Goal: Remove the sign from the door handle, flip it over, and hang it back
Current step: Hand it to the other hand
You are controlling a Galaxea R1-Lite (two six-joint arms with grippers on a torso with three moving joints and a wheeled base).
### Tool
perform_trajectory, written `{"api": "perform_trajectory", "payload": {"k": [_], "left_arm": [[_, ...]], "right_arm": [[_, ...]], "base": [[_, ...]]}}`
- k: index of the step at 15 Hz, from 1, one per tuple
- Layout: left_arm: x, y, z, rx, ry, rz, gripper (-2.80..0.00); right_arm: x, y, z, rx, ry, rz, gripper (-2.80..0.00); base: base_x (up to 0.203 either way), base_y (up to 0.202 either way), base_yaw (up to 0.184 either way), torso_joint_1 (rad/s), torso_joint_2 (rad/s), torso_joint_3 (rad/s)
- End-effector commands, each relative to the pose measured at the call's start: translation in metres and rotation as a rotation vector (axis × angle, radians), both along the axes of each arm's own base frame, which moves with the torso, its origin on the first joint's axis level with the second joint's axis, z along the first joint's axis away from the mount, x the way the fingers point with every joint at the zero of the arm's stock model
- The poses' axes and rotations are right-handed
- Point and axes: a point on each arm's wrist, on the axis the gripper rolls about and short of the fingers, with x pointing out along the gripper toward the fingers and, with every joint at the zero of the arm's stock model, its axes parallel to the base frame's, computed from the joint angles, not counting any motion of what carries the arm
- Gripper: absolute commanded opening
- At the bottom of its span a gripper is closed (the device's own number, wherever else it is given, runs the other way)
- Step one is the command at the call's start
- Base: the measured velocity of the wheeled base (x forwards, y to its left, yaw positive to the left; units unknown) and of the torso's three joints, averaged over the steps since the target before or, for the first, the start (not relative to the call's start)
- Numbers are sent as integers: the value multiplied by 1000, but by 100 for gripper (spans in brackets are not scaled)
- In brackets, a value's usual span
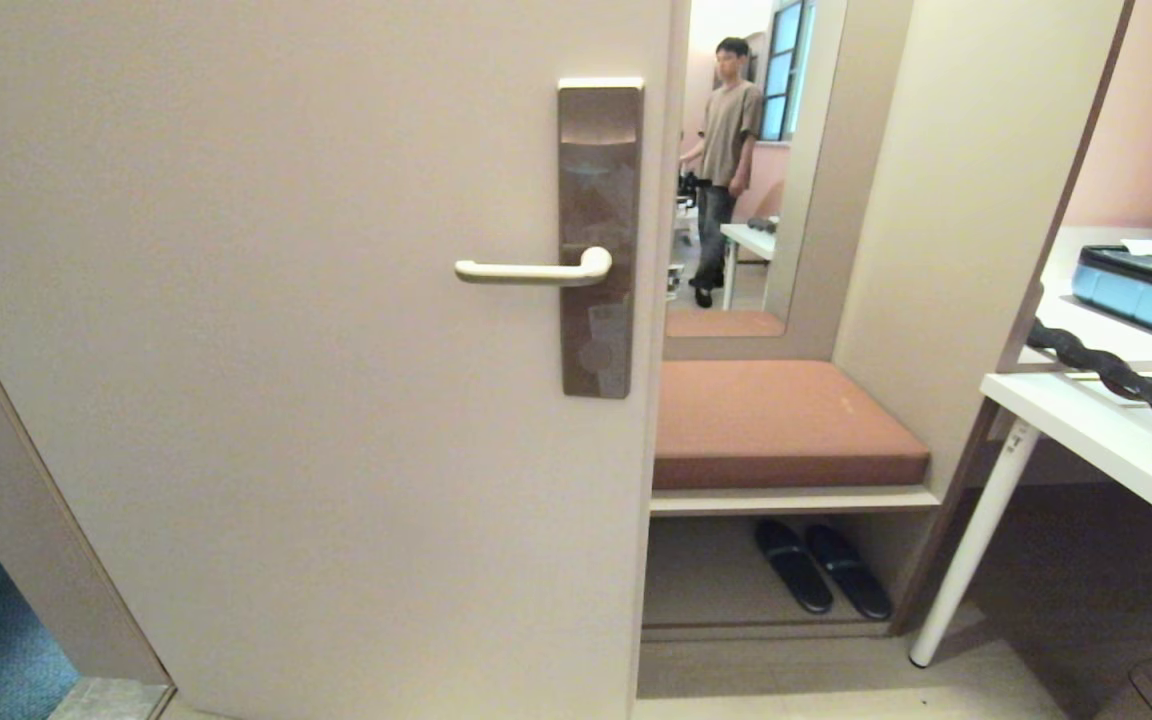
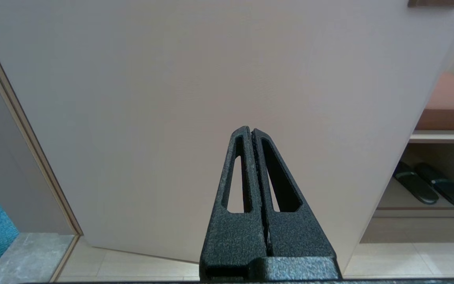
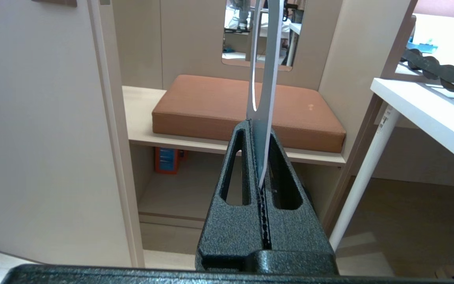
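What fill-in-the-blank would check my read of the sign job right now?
1. The door handle has ___ hanging on it.
2. The right pincer is clamped on the edge of the ___.
3. The left pincer, facing the bare door, holds nothing and is ___.
Missing words: nothing; sign; shut.

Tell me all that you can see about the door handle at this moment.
The door handle is a slim cream-gold lever bar that looks like smooth metal. It lies level and curves at one end into its mount on a tall bronze-brown lock plate near the door's edge. Nothing hangs on it and nothing touches it. The sign is off it, held edge-on in the shut right gripper.
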Motion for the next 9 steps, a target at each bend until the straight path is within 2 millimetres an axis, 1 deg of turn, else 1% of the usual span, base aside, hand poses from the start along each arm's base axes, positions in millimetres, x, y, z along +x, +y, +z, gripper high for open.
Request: {"api": "perform_trajectory", "payload": {"k": [1,9], "left_arm": [[0,0,0,-13,1,18,-280],[0,0,0,-22,0,18,-280]], "right_arm": [[0,0,0,-1,1,1,-280],[0,0,0,-1,1,1,-280]], "base": [[0,0,0,0,0,0],[0,0,0,0,0,0]]}}
